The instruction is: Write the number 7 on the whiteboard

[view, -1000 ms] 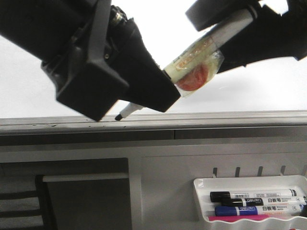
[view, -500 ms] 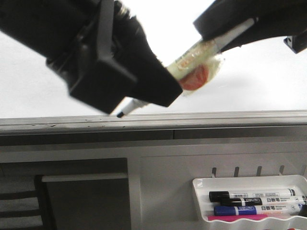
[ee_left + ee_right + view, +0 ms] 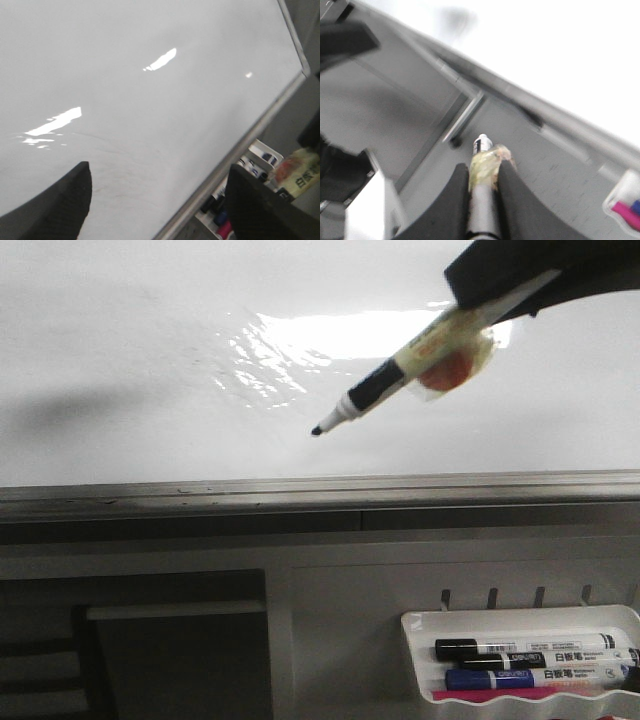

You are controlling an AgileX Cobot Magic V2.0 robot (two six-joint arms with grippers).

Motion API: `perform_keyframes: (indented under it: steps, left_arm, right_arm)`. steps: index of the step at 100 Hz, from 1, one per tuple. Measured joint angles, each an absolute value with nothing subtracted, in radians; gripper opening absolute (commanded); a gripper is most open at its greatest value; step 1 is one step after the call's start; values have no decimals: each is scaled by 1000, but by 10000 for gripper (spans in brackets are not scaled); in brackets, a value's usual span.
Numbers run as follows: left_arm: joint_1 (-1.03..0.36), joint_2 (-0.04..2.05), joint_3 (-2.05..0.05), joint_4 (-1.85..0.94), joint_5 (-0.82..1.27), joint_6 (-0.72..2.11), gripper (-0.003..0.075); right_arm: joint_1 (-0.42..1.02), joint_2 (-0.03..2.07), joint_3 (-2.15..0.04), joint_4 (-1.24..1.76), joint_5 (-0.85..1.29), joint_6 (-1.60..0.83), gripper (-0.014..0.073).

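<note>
Spare markers (image 3: 530, 664) below whiteboard (image 3: 120, 350)

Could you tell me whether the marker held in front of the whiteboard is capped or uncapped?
Uncapped: the marker in the right pincer shows its bare dark tip, pointing down-left before the whiteboard.

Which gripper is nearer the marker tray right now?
Right, most likely. The right gripper, shut on the marker, hangs above the marker tray. The left gripper is out of the front view, open before the whiteboard.
</note>
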State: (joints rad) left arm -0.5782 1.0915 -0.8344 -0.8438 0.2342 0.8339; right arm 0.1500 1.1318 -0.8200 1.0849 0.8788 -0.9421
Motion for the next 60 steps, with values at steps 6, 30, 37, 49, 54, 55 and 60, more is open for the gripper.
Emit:
perform_keyframes:
  steps: [6,30,37,49,54,55,60]
  left_arm:
    - [-526,1066,-831,-867,236,834,512]
    - [-395,972,-727,-961,190,832,512]
    - [-385,955,-689,-975,155,832,512]
    - [-381,935,-652,-986,108,832,512]
    - [-381,932,-648,-988,99,832,512]
    - [-381,932,-646,-988,99,832,512]
    - [-381,932,-646,-988,89,832,512]
  right_arm:
    - [150,1085,-799,1101,814,-961,-59]
    - [150,1013,-769,1264,629,-1115,-59]
    - [150,1021,-769,1333,598,-1179,-59]
    - [150,1071,-769,1468,565,-1299,-59]
    - [150,1106,-769,1531,561,-1366,-59]
    - [150,1111,-769,1541,561,-1374,-59]
    - [150,1143,-767,1606,561,-1435,-59]
